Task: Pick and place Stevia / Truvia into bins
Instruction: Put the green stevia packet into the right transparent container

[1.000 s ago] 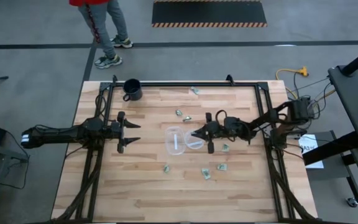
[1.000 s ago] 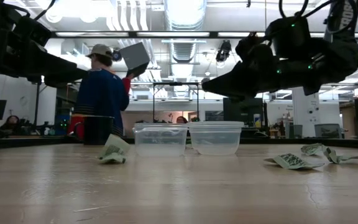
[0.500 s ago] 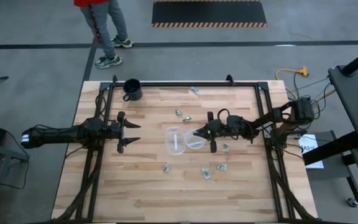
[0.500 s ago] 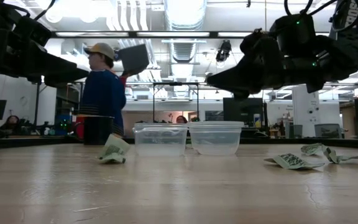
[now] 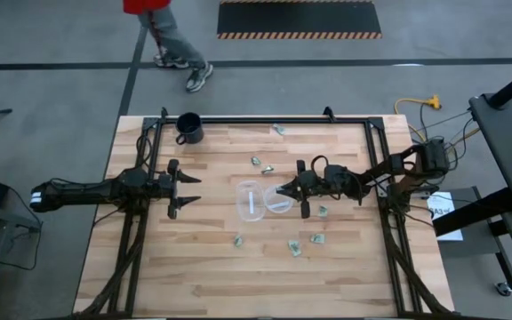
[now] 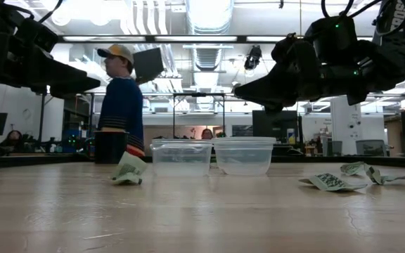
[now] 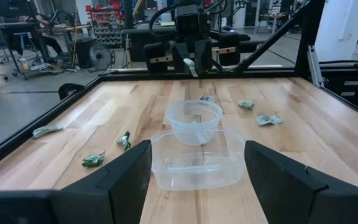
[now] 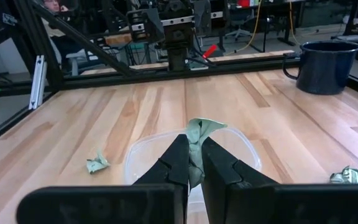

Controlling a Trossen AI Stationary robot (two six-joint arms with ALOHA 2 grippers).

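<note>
Only the right wrist view shows what the right gripper [image 8: 190, 163] carries: a crumpled pale green dollar bill [image 8: 199, 138] pinched between its closed dark fingers, held above a clear plastic bin [image 8: 135, 163]; the high view shows that gripper [image 5: 283, 189] reaching leftward over the rounder of the two clear bins [image 5: 278, 202] at mid-table, the squarer bin [image 5: 251, 202] touching it on the left; loose bills [image 5: 295, 248] lie scattered around them; the left gripper [image 5: 188, 190] waits level at the table's left, jaws parted and empty; a dark mug [image 5: 188, 128] stands at the far left corner.
</note>
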